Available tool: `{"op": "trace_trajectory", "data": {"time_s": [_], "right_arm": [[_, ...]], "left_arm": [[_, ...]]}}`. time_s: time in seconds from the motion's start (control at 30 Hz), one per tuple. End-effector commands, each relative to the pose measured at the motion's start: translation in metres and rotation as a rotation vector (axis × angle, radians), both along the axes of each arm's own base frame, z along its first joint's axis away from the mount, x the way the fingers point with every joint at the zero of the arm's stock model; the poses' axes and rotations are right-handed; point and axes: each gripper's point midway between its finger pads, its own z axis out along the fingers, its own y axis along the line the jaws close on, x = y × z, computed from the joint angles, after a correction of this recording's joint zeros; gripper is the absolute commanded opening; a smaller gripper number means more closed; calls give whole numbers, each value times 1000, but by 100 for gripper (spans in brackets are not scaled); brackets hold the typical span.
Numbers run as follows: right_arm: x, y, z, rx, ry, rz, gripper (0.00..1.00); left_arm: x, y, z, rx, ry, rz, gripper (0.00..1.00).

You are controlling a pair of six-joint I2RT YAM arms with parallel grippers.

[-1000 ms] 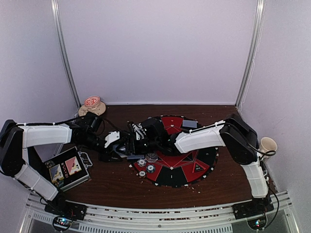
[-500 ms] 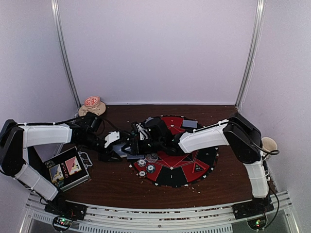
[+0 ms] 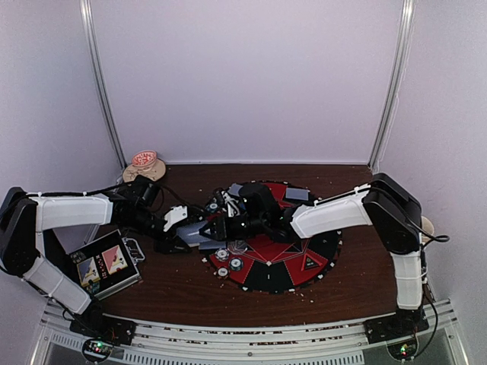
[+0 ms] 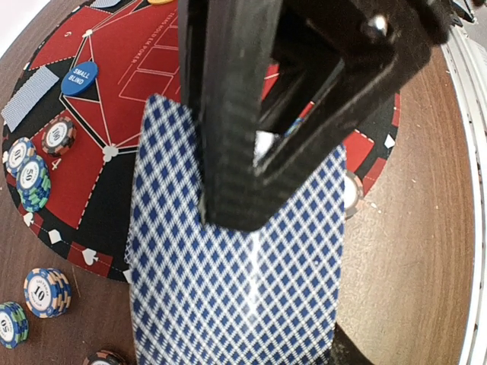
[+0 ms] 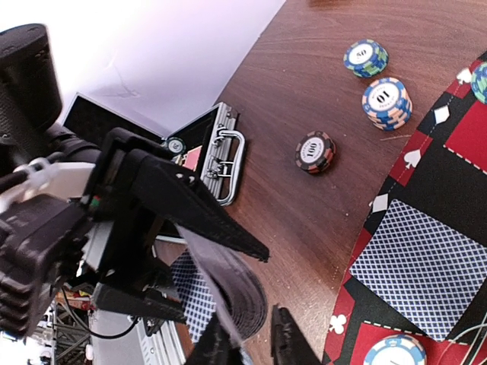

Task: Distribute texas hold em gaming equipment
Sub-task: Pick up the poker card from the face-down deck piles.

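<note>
Playing cards [image 4: 236, 304] with blue-checked backs are held as a deck by the left gripper [image 3: 189, 237]. Its jaws are clamped on the deck just off the left edge of the round poker mat [image 3: 270, 277], above bare wood. The right gripper [image 3: 217, 228] is set against the deck from the mat side, with its fingers over the top card. The fingers stand close together, but whether a card is pinched between them cannot be told.

Striped chip stacks [image 5: 384, 103] stand on the wood just outside the mat's far-left rim. One dealt card [image 5: 422, 266] lies face down just inside that rim, and another [image 3: 297, 195] lies at the far rim. A blue small-blind button [image 4: 79, 77] rests on a red wedge of the mat.

Several faults are judged possible from here. Two or more cards could be dragged off together if the top card is not separated cleanly. The deck appears bowed in the right wrist view, so a card could be creased or sprung loose. If the deck is pulled against the left grip, it could be spilled onto the wood. A low sweep back across the mat could knock the chip stacks over.
</note>
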Motion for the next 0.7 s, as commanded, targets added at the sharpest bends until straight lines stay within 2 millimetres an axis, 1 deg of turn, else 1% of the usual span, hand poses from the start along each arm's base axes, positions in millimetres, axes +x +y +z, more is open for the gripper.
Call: {"op": "trace_trajectory", "data": {"time_s": [0.0, 0.07, 0.17, 0.33, 0.4, 0.5, 0.63, 0.67], "right_arm": [[-4, -5, 43, 97, -42, 24, 16], [-8, -5, 49, 119, -40, 38, 10], [-13, -3, 52, 148, -27, 62, 1], [-13, -2, 49, 151, -19, 70, 0], [-10, -6, 49, 145, -27, 53, 0], [0, -22, 51, 142, -38, -4, 0], [20, -56, 64, 195, -45, -83, 0], [23, -65, 64, 199, -42, -97, 0]], "left_arm": [[-1, -5, 5, -31, -11, -27, 45], [-1, -5, 5, -32, -12, -27, 45], [-1, -5, 5, -30, -12, -25, 45], [-1, -5, 5, -31, -12, -25, 45], [-1, -4, 5, -30, -12, -24, 45], [-1, -4, 6, -31, -14, -25, 45], [-1, -4, 6, -32, -16, -24, 45], [-1, -4, 7, -33, -17, -23, 45]]}}
